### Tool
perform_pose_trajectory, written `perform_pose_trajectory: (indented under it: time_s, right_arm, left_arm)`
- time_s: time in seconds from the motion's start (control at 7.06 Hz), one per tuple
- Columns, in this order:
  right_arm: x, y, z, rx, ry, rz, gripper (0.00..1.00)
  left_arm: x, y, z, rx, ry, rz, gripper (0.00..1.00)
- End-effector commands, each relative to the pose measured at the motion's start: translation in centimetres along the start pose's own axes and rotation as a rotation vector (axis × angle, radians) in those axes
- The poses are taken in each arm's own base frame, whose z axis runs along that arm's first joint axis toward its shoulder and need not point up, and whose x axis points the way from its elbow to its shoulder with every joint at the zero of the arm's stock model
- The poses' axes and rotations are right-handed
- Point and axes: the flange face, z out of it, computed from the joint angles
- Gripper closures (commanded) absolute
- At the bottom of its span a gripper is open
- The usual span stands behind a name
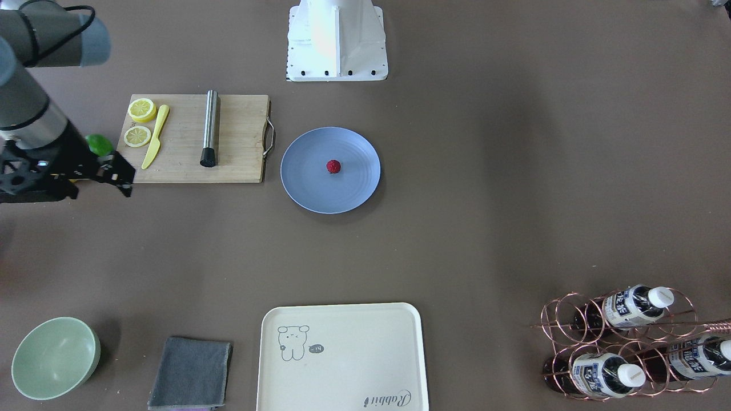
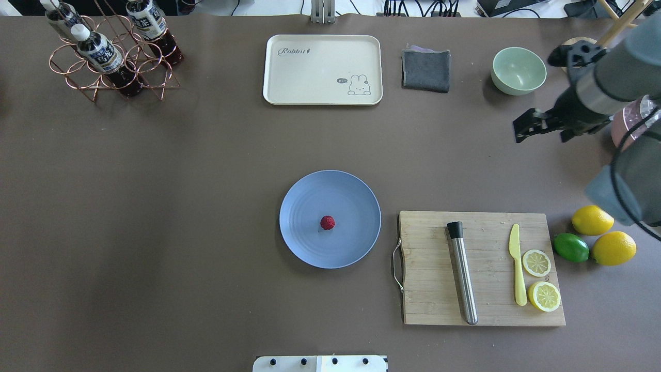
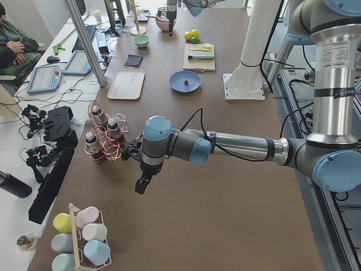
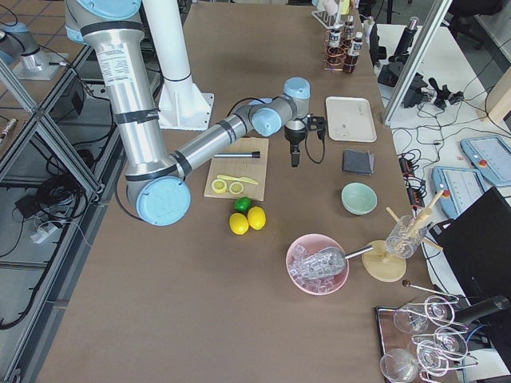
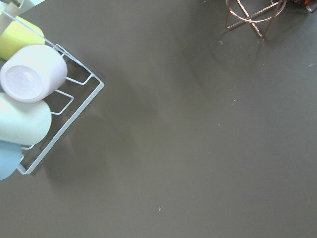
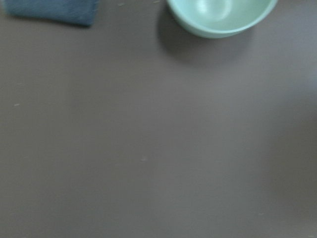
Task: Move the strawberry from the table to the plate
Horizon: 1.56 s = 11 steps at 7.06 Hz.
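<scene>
The strawberry point(image 2: 327, 222) sits on the plate point(image 2: 310, 248) (cutting board point(image 2: 428, 268) just beside).

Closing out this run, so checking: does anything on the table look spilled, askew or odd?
Nothing stands out. The strawberry lies near the middle of the plate, and nothing around it looks spilled or tipped.

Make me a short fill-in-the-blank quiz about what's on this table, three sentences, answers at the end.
The strawberry lies on the blue ____.
Beside the cutting board, a green ____ lies next to two whole lemons.
The grey cloth lies between the cream tray and the pale-green ____.
Missing words: plate; lime; bowl.
</scene>
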Motion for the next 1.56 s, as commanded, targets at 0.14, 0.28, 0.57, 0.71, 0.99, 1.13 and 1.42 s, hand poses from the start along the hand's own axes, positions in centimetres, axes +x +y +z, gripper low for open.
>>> perform_pose_trajectory:
  time_s: [0.14,0.28,0.57,0.71,0.99,1.13,1.42]
  right_arm:
    - [22.2,-1.4,-3.6,-0.015,-0.036,-0.046,0.00]
    - [26.9,-1.6,-3.2,-0.021,-0.026,-0.069,0.00]
    - [29.2,-0.6,-3.2,-0.027,-0.025,-0.090,0.00]
    - [30.9,0.2,-3.6,-0.022,-0.030,-0.055,0.00]
    - [32.7,1.4,-3.6,-0.024,-0.030,-0.019,0.00]
    - [32.9,1.5,-3.6,-0.024,-0.028,-0.019,0.00]
    - [33.7,1.5,-3.1,-0.032,-0.037,0.001,0.00]
  left_arm:
    - [-0.5,-0.3,0.7,-0.012,0.010,-0.013,0.02]
    - [-0.6,-0.4,1.1,-0.014,0.012,-0.010,0.02]
    - [-0.6,-0.5,1.3,-0.014,0.014,-0.003,0.02]
    - [-0.5,-0.6,1.2,-0.010,0.013,0.000,0.02]
    - [-0.7,-0.4,1.3,-0.014,0.013,-0.005,0.02]
    - [-0.6,-0.5,1.1,-0.009,0.014,-0.001,0.02]
    - [-0.8,-0.3,1.4,-0.017,0.014,-0.008,0.02]
